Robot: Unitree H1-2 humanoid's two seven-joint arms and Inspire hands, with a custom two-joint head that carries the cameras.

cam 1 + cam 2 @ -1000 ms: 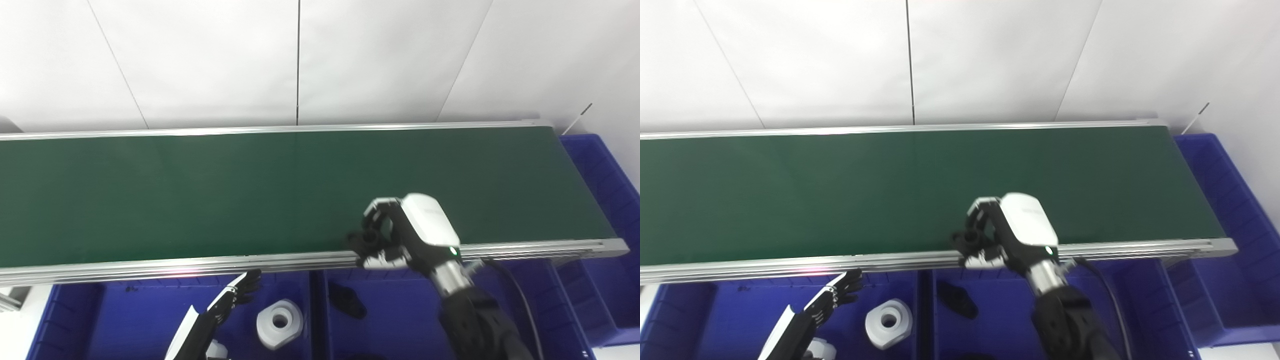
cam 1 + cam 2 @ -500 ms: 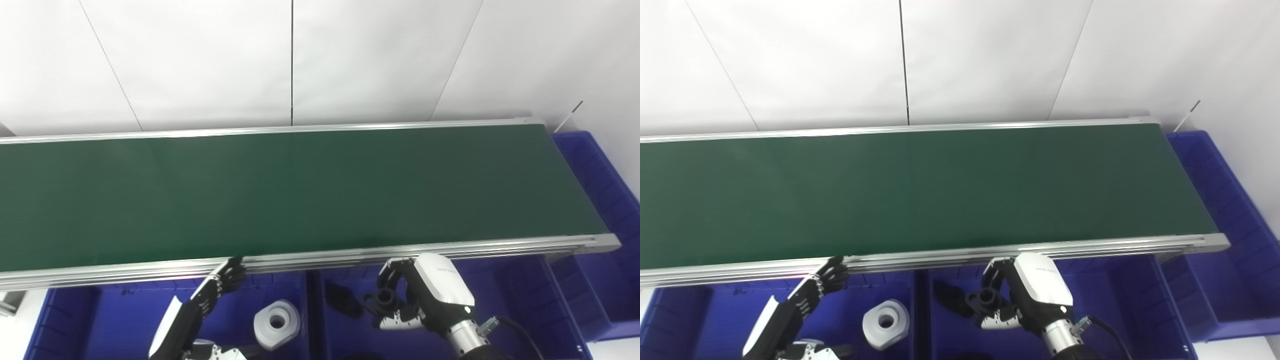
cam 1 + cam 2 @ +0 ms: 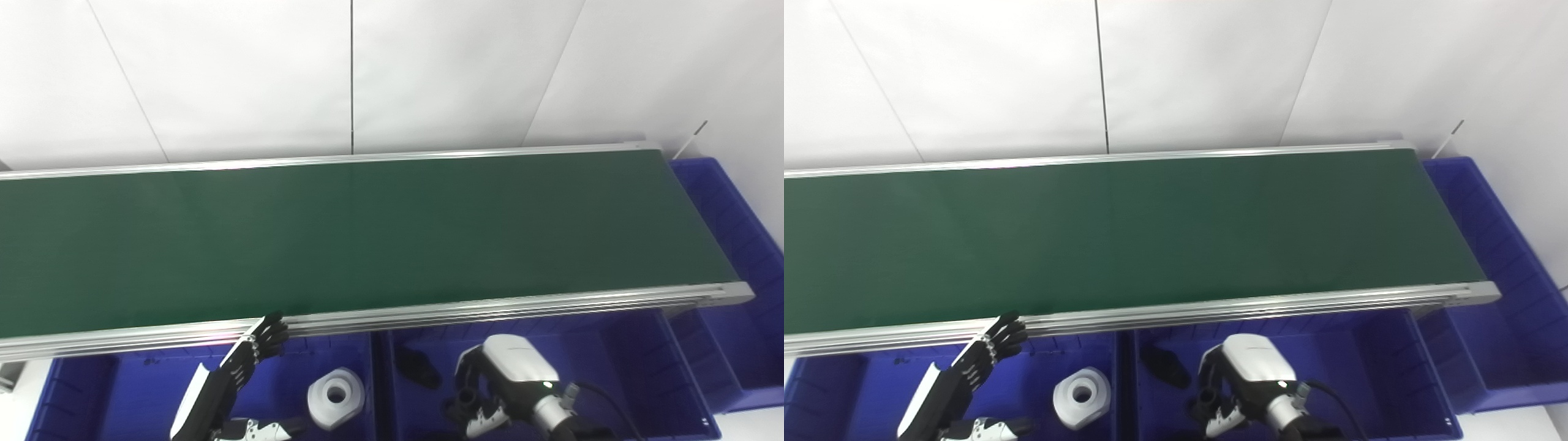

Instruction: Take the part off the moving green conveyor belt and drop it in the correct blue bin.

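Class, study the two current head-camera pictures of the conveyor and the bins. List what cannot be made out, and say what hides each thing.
- Small black part in the right hand: curled fingers cover most of it, so shape and grip are unclear in both views.
- Black piece in the middle blue bin: too dark and small to identify.
- Left hand: its thumb runs to the bottom edge.
- White ring-shaped part: its underside is hidden.

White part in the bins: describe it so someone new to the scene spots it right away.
Start at the green conveyor belt and look below its near rail to the blue bins. In the left bin, beside the left hand, sits the white part: a chunky ring with a round centre hole, the only white piece in plain view; the neighbouring bin's parts are black.
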